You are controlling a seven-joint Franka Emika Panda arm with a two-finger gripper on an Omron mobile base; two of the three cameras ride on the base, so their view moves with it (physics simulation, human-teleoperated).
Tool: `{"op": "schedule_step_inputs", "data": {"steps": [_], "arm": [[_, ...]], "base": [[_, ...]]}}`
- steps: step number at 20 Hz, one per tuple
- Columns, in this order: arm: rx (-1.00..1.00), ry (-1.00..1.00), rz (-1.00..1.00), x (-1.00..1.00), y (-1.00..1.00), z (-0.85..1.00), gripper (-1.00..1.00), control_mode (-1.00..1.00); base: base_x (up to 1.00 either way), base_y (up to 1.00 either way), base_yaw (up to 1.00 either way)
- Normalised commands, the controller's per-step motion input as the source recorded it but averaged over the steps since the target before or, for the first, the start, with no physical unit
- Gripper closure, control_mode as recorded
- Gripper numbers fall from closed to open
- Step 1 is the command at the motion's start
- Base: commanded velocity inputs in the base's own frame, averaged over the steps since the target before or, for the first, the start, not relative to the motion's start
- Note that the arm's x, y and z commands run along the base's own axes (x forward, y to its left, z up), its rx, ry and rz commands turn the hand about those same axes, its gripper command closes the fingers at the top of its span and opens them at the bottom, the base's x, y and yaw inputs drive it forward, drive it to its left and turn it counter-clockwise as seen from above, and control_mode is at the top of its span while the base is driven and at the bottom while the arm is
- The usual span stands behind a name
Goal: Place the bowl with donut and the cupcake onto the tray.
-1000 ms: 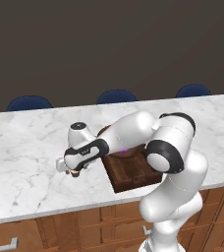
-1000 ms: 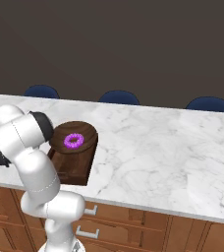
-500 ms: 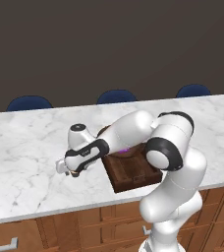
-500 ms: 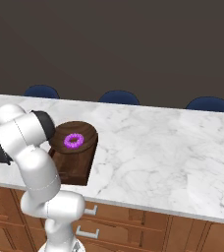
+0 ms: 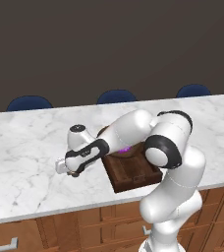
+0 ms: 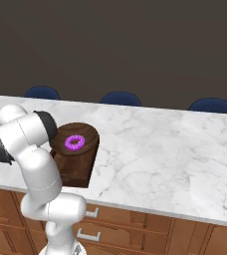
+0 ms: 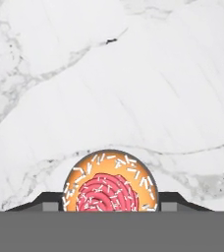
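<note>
Hand view: my hand (image 7: 109,209) is straddling the pink-and-yellow sprinkled cupcake (image 7: 109,189) at 6 o'clock on the white marble surface (image 7: 133,88), fingers apart.

- The two-finger gripper (image 5: 70,171) at the end of the white arm sits a little lower than a second ago, left of centre in the left base view, down at the white marble counter (image 5: 20,147).
- Its jaws stand narrower than before, drawn in beside the tiny pink-and-yellow-topped cupcake (image 7: 109,184) at the bottom centre of the hand view.
</note>
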Motion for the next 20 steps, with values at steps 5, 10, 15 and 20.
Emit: {"op": "schedule_step_inputs", "data": {"steps": [5,10,15,20], "arm": [[0.00,0.00,0.00,0.00,0.00,0.00,1.00,-1.00],[0.00,0.00,0.00,0.00,-0.04,0.03,1.00,-1.00],[0.02,0.00,0.00,-0.01,-0.14,0.18,1.00,-1.00],[0.01,0.00,0.00,-0.08,-0.25,0.12,1.00,-1.00]], "base": [[0.00,0.00,0.00],[0.00,0.00,0.00],[0.00,0.00,0.00],[0.00,0.00,0.00]]}}
